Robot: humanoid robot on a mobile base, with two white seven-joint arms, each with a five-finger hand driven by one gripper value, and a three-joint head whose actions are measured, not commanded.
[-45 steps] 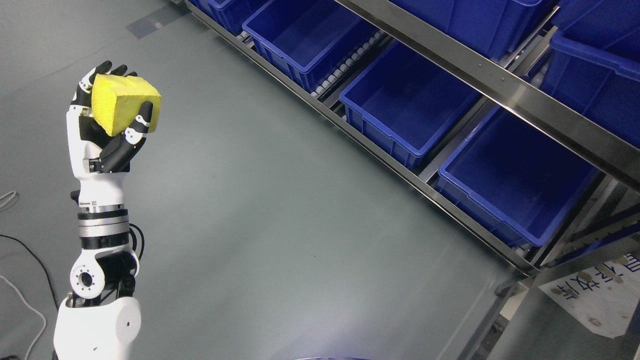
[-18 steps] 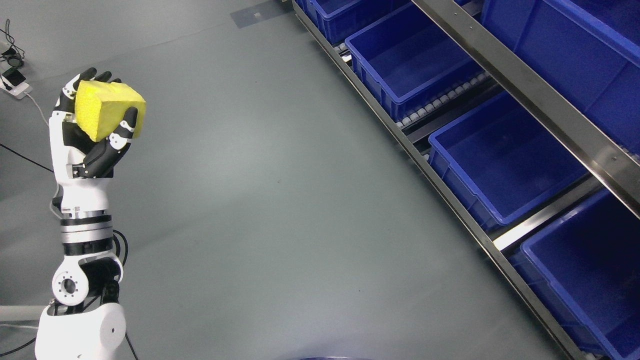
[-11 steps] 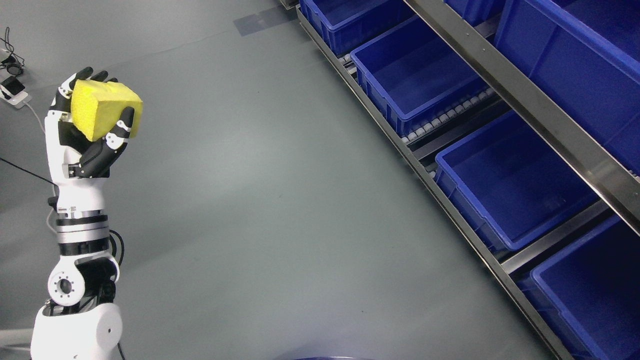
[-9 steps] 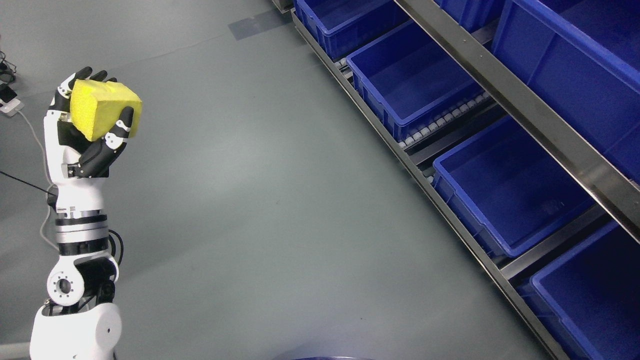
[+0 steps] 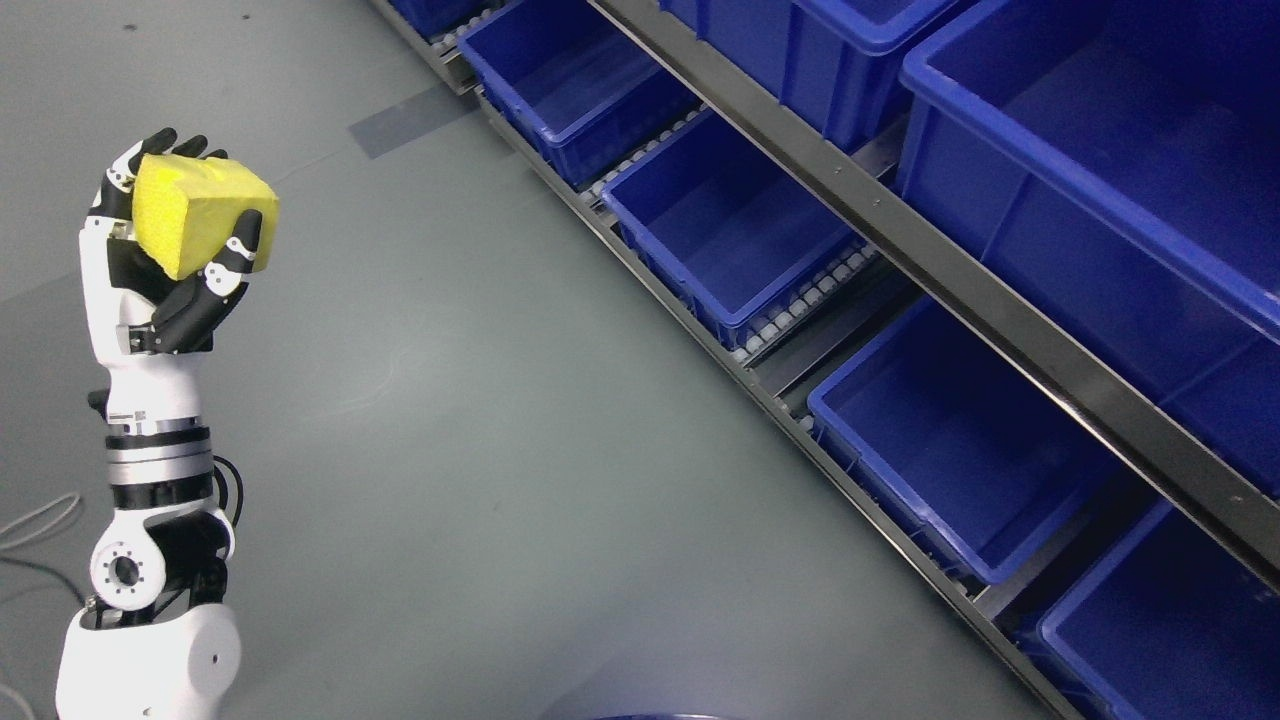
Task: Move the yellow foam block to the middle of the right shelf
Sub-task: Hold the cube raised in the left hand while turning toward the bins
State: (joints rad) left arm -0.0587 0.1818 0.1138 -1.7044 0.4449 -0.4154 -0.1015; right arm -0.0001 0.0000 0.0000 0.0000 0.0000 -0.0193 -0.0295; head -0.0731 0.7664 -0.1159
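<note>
My left hand point(image 5: 170, 230) is raised at the far left of the head view, fingers and thumb curled around the yellow foam block point(image 5: 200, 212). The block is a chunky yellow wedge held upright above the grey floor. The shelf rack point(image 5: 960, 290) with its metal rails runs diagonally across the right side, well apart from the hand. Its lower level holds open blue bins point(image 5: 730, 220), point(image 5: 950, 430); a higher level holds a large blue bin point(image 5: 1100, 170). The right arm does not show.
Bare grey floor point(image 5: 520, 420) spreads between my left arm and the rack. A darker patch of tape point(image 5: 405, 118) marks the floor near the rack's far end. Thin cables point(image 5: 35, 515) lie at the left edge.
The whole picture has shifted: the camera has moved, bringing the rack closer and further left. My left hand keeps the same grip on the block, raised in the same pose.
</note>
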